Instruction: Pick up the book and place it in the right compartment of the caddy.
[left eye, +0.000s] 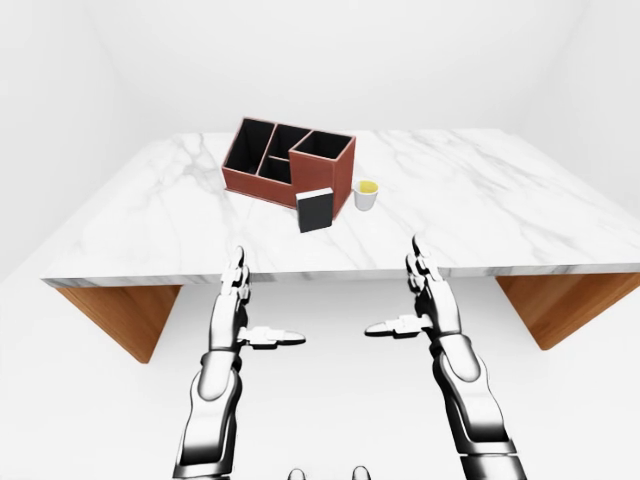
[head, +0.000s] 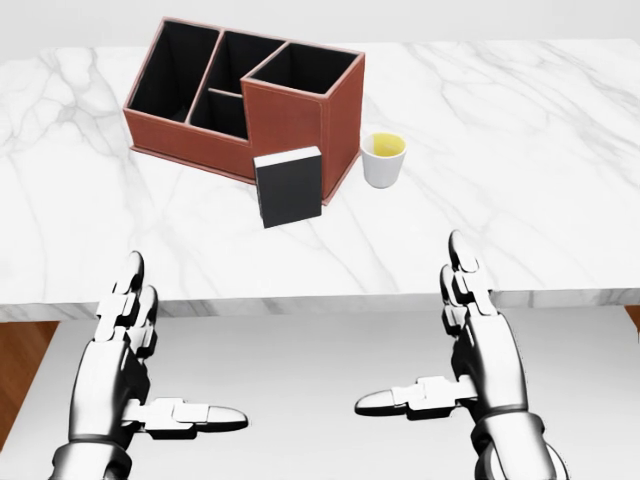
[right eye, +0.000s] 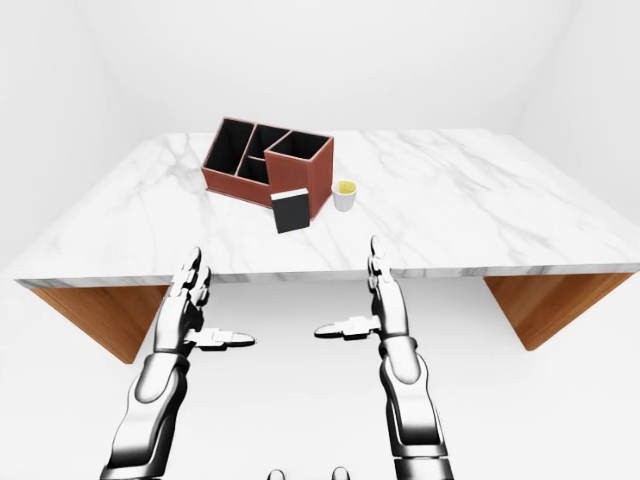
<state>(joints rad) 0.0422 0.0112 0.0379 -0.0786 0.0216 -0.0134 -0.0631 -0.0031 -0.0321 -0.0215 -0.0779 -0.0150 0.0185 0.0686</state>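
Leaning upright against the caddy (head: 250, 95), book (head: 289, 186) beside cup (head: 384, 159); left hand (head: 125, 375), right hand (head: 470, 350) both spread, empty.

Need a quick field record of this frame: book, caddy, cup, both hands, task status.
book: black book upright on marble table, against the caddy's near wall
caddy: brown caddy, all compartments look empty
cup: white cup, yellowish inside, right of the caddy
left hand: left hand open, short of the table edge
right hand: right hand open, holding nothing
status: book not yet picked up
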